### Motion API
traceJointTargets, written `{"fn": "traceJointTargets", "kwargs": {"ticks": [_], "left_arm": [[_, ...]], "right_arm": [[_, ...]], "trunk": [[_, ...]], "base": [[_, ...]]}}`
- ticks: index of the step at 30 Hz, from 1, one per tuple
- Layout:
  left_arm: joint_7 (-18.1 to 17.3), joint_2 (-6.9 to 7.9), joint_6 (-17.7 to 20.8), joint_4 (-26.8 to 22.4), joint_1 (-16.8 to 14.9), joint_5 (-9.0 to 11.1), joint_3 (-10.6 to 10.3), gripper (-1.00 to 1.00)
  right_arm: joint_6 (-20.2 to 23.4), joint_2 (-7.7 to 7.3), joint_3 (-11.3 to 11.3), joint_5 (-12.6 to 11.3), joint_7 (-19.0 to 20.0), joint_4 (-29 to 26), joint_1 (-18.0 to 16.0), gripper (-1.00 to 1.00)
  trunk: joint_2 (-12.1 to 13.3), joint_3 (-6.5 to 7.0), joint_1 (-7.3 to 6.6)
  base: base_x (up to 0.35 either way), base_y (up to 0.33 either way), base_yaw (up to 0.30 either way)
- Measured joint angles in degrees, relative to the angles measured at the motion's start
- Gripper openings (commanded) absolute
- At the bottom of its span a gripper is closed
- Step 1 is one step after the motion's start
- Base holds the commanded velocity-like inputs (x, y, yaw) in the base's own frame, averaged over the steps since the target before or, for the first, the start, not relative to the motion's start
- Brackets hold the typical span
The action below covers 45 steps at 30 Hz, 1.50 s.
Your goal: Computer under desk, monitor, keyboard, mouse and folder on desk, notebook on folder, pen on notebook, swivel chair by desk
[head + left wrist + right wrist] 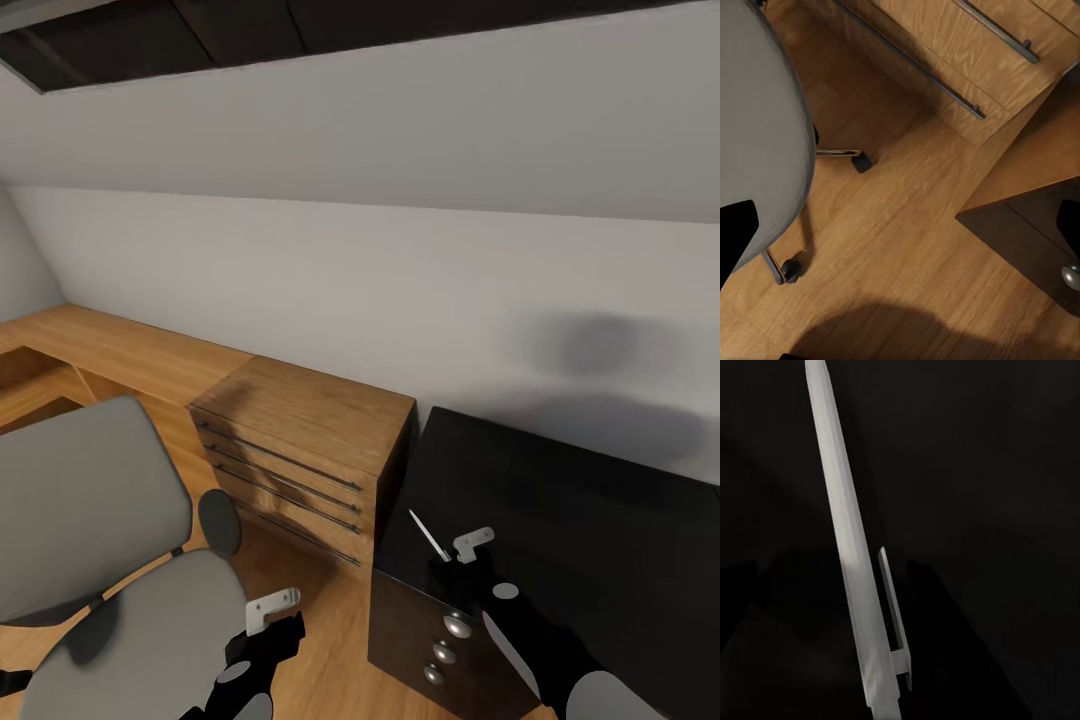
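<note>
From the head view the right gripper (452, 556) sits over the near left corner of the desk (600, 520), clamped on the pen (429, 535), which juts up and to the left from the dark fingers above the glossy black top. The right wrist view gives what that angle cannot: the pen (851, 555) up close, a slim white-silver shaft with a flat pocket clip along one side near the held end, crossing the picture as a pale diagonal against the black desk surface (990, 510). The left gripper (270, 625) hangs lower and nearer, between the swivel chair (110, 560) and the desk's front; its fingers cannot be made out well enough to tell whether they stand apart or together, and nothing shows in them. The chair stands at near left, grey seat and tall grey back with a black armrest pad, apart from the desk. The left wrist view adds the chair's underside: a chrome leg with black castors (861, 160) on the wooden floor (907, 240), plus the edge of the grey seat (765, 135). Between chair and desk, against the far wall, stands a light-wood dresser (305, 450) with long bar handles, just beside the desk's left end. Round silver knobs (457, 626) line the desk's black drawer fronts.
</note>
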Motion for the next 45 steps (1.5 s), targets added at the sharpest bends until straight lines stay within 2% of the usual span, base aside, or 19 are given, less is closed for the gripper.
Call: {"fn": "traceJointTargets", "kwargs": {"ticks": [37,45], "left_arm": [[0.1,-0.09,0.0,0.0,0.0,0.0,-0.4,1.00],[0.1,-0.12,0.0,0.1,0.0,0.0,-0.5,1.00]], "right_arm": [[1.3,0.00,0.0,-0.1,0.4,-0.5,0.0,-1.00],[2.8,-0.08,0.0,-0.1,3.6,-0.9,0.0,-1.00]], "trunk": [[0.0,0.00,0.01],[0.0,0.00,0.00]], "base": [[0.000,0.000,0.000],[0.000,0.000,0.000]]}}
